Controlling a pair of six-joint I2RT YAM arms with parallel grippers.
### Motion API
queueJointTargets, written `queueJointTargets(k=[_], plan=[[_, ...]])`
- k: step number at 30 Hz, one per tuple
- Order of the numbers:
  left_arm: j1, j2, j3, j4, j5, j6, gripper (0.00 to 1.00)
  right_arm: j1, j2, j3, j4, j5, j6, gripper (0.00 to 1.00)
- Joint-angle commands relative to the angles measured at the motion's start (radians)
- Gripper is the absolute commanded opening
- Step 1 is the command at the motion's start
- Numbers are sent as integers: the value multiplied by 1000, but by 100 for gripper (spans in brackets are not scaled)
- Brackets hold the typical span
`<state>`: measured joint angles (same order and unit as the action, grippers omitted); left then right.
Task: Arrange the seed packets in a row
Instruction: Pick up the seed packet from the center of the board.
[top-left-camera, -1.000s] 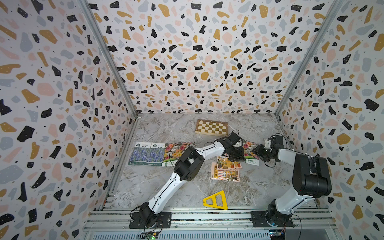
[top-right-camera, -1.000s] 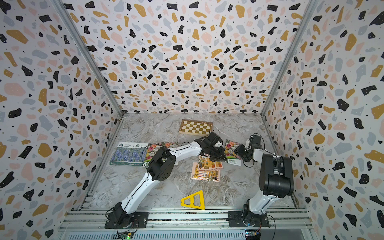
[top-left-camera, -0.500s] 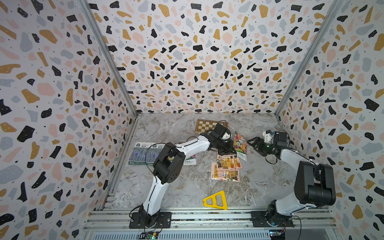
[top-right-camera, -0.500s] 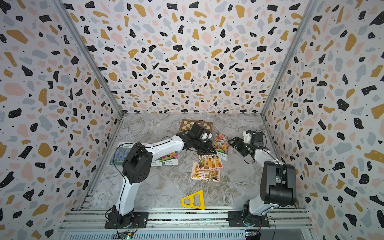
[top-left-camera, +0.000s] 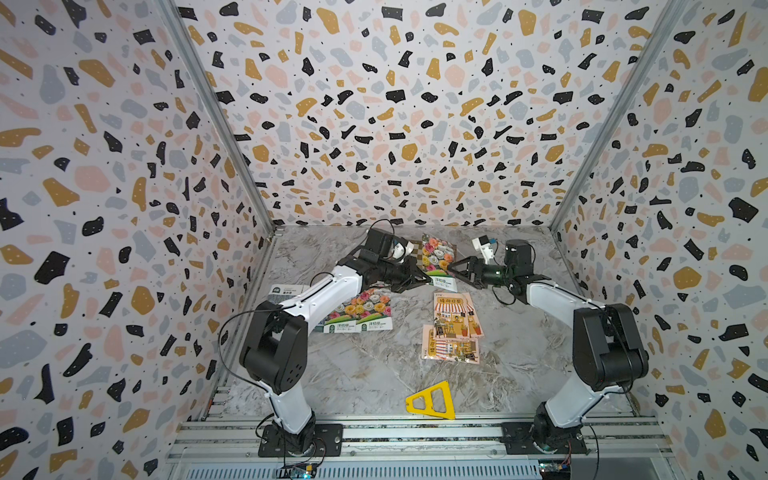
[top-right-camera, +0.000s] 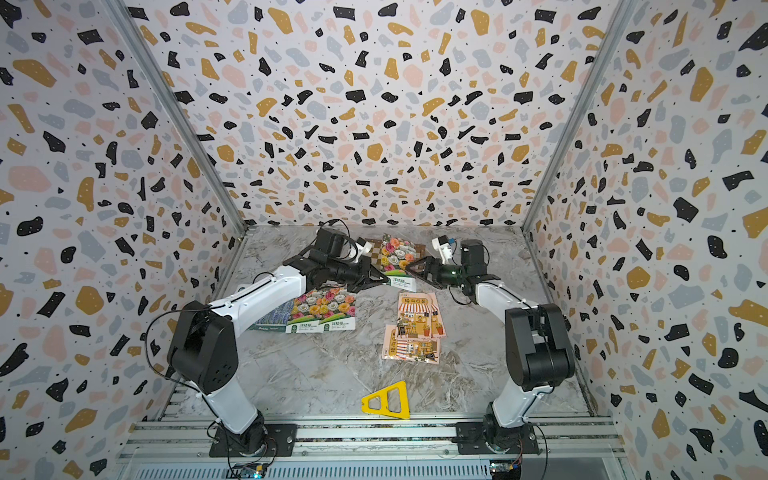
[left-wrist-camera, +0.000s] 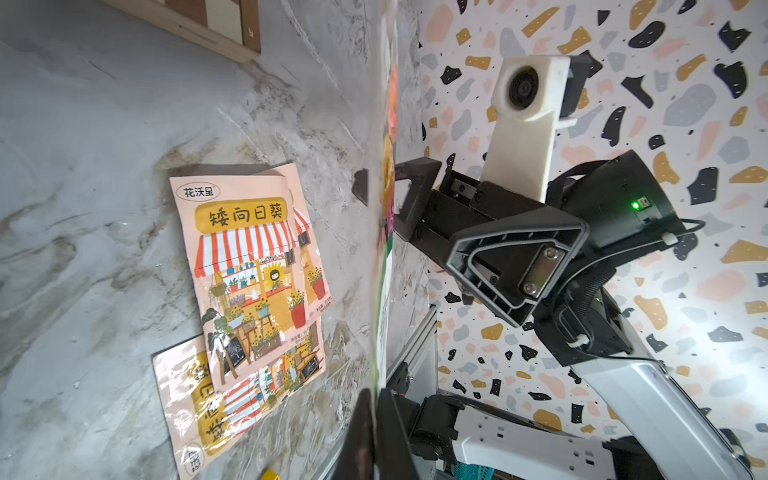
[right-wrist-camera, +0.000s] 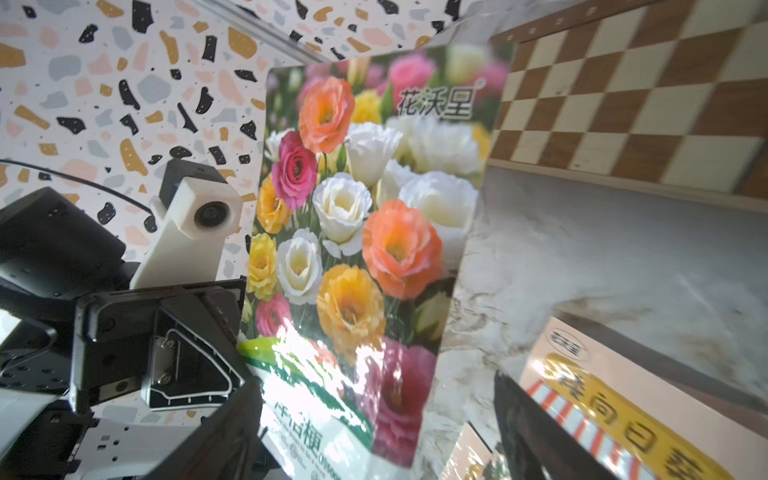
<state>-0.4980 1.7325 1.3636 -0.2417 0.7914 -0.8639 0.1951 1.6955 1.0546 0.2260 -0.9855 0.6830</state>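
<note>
My left gripper (top-left-camera: 422, 277) (top-right-camera: 383, 279) (left-wrist-camera: 376, 415) is shut on the lower edge of a multicoloured flower seed packet (top-left-camera: 435, 257) (top-right-camera: 397, 255) (right-wrist-camera: 357, 232), holding it upright above the table. In the left wrist view the packet (left-wrist-camera: 384, 249) shows edge-on. My right gripper (top-left-camera: 453, 270) (top-right-camera: 409, 269) (right-wrist-camera: 374, 436) is open, one finger on each side of that packet's right edge, not pinching it. Two more flower packets (top-left-camera: 359, 311) lie overlapped under the left arm, beside a partly hidden lavender packet (top-left-camera: 286, 291). Pink shop packets (top-left-camera: 455, 316) (left-wrist-camera: 253, 266) lie overlapped mid-table.
The wooden chessboard (top-right-camera: 376, 254) (right-wrist-camera: 623, 95) lies at the back, mostly hidden behind the held packet. A yellow plastic triangle (top-left-camera: 432, 401) lies near the front rail. Patterned walls close the table on three sides.
The left gripper has lifted the flower packet off the table and carried it back and left. The right gripper has opened and let go of it.
</note>
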Motion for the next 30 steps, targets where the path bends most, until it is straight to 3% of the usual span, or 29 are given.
queueJointTargets(k=[1,7,13,24,30], plan=[[26,-59,-27,51,74,11,0,38,26,74,78,-63,64,87],[64,-104,-66,53,111,16,0,63,57,127,164,-112,150,81],[84,-111,-91,41,144,46,0,60,32,69,325,-120,287,59],[101,-138,-130,19,143,66,0,39,27,56,266,-101,256,28],[105,-137,-116,-43,114,107,0,41,30,70,143,-81,181,14]])
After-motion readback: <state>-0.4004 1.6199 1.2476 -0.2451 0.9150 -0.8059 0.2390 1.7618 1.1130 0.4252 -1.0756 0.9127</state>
